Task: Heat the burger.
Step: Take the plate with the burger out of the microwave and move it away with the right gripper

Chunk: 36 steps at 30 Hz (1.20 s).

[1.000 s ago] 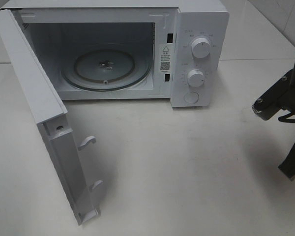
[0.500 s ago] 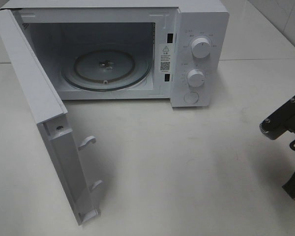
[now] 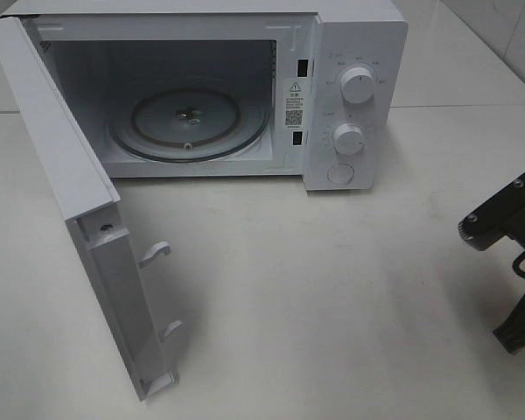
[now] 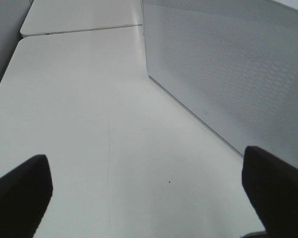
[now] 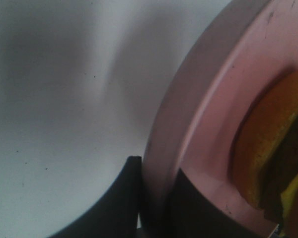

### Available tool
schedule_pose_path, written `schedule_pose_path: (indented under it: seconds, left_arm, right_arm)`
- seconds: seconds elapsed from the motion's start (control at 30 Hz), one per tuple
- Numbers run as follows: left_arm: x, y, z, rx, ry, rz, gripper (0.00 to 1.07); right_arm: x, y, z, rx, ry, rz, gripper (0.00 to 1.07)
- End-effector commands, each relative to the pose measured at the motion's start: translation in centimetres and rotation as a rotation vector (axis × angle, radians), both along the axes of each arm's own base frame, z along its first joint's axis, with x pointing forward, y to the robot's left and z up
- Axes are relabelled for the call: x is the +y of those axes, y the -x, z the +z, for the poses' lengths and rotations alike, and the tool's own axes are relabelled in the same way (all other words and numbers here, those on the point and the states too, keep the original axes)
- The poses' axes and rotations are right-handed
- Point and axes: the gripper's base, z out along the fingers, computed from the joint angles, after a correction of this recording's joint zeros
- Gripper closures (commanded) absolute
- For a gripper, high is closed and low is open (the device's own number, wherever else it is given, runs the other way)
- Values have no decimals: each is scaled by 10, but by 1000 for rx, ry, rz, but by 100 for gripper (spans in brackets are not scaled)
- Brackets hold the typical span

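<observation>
Only the right wrist view shows the right gripper (image 5: 156, 198) clamped on the pink plate's (image 5: 198, 114) rim, the burger (image 5: 273, 153) aboard.

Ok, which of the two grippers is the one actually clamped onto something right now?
The right gripper: it is shut on the pink plate's rim, with the burger on the plate. The left gripper is open over the bare table.

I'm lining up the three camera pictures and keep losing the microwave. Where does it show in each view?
Exterior high: the microwave fills the upper left and middle, door swung open toward the camera.
Left wrist: only its perforated door shows, at the upper right.
Right wrist: not in it; just the pink plate with the burger.
Shared landmark: the white table.
</observation>
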Motion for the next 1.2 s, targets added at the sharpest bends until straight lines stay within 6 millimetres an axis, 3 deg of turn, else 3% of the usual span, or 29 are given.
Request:
schedule_pose_path:
  seconds: [0.03,1.2]
  left_arm:
    - [-1,3,0,-21,4,-1,9]
    - [-1,3,0,-21,4,-1,9]
  right_arm:
    - [-3,-4,-10,19,80,1,104]
    - [-5,-20,-82,163,86,32,100]
